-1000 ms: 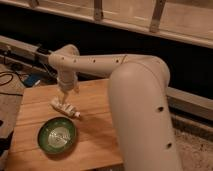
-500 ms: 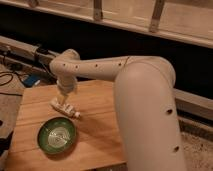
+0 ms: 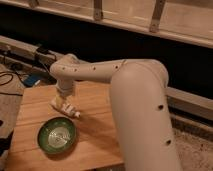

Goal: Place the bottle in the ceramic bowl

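Lowered a touch since the earlier frames, my wrist had sunk closer to the wooden table (image 3: 102,137), and the thick forearm of my arm (image 3: 140,100) had drifted slightly across the view. Neither the bowl nor the bottle had changed place.

My gripper (image 3: 63,104) pointed downward from the wrist, some way above the tabletop near its far left part. Its jaws were spread, not pressed together and not pinching anything that I could make out.

The bottle (image 3: 73,112), small and white, lay slanted on the wood where the gripper's tips showed in view, reaching away from them to the camera's right and a little toward the camera. Whether the tips touched it I could not tell; both were pale and ran together.

The ceramic bowl (image 3: 46,139), green with a paler shiny centre, sat on the table nearer the camera than the gripper, just beyond the bottle's near end and apart from it. Nothing lay inside it. My forearm passed to the right of the gripper.
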Available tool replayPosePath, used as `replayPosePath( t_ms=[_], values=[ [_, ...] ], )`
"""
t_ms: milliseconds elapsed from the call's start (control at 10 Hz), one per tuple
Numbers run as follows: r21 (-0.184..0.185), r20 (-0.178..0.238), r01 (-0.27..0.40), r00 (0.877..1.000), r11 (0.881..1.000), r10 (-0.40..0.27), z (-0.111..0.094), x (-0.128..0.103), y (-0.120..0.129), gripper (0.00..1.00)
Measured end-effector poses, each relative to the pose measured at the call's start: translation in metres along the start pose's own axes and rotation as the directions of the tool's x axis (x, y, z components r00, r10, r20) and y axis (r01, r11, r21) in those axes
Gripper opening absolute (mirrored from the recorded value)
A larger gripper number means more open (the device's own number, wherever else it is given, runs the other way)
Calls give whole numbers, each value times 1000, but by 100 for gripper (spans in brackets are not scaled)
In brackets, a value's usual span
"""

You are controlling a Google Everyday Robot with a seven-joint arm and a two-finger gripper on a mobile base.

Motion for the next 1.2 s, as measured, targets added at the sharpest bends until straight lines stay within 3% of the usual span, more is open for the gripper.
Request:
replayPosePath(
  t_ms=[300, 800, 1000, 1200],
  values=[
    [-55, 26, -15, 1000, 998, 16, 24, 2, 4, 65],
    [-123, 61, 16, 998, 992, -9, 48, -20, 14, 65],
    [-133, 44, 20, 999, 991, -14, 56, -19, 12, 65],
    [-155, 0, 27, 1000, 988, -28, 73, -16, 17, 65]
  ],
)
